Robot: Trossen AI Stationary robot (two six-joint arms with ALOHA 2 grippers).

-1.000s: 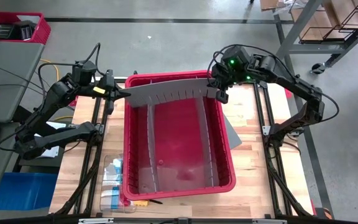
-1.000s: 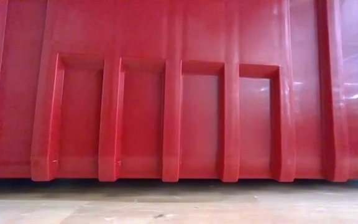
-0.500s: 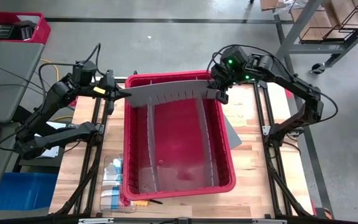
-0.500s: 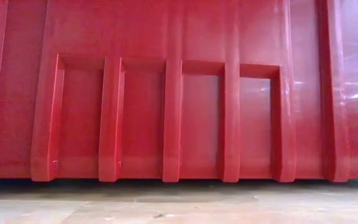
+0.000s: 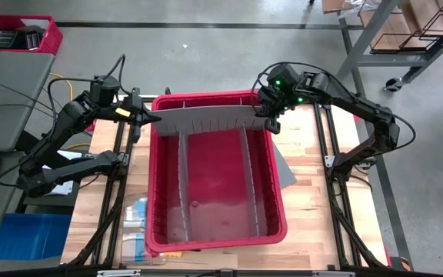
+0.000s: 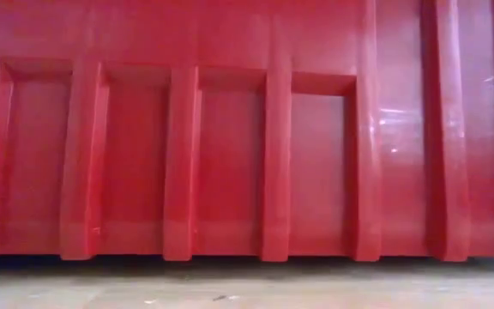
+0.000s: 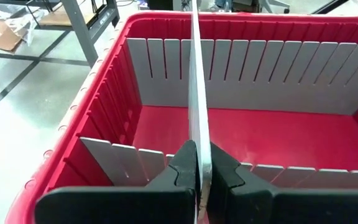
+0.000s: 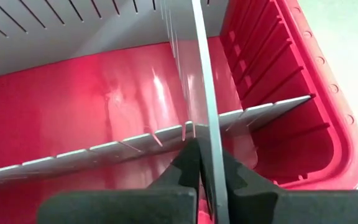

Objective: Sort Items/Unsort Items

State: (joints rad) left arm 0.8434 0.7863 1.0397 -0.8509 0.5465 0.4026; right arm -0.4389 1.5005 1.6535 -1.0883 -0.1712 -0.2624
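We have both claws clenched on the same grey slotted divider panel (image 5: pixel 206 118), one at each end, holding it across the far end of the red bin (image 5: pixel 279 192). The left claw (image 5: pixel 149 118) pinches the panel's left tip just outside the bin's left wall. The right claw (image 5: pixel 271 115) pinches the right end over the bin's far right corner.

Left wrist view: the panel (image 7: pixel 197 93) runs edge-on straight out from between the fingers (image 7: pixel 182 168), with the red bin (image 7: pixel 110 56) below and ahead of the claw. Right wrist view shows the same: the panel edge (image 8: pixel 204 81) is clamped between the fingers (image 8: pixel 188 165), and the bin interior (image 8: pixel 73 99) lies beneath.

Inside the bin, below the held panel, two long grey dividers (image 5: pixel 181 181) run the bin's length and split it into three lanes. We see no items in any lane.

The items: a few small pieces sit on the bench (image 5: pixel 314 223) beside the bin's near-left corner, well away from both claws. There are some clear and blue ones (image 5: pixel 133 219) and a yellow bit (image 5: pixel 171 254) at the near rim; we can't make out more.

Low view is filled by the bin's red ribbed wall (image 6: pixel 230 154), resting on the bench.
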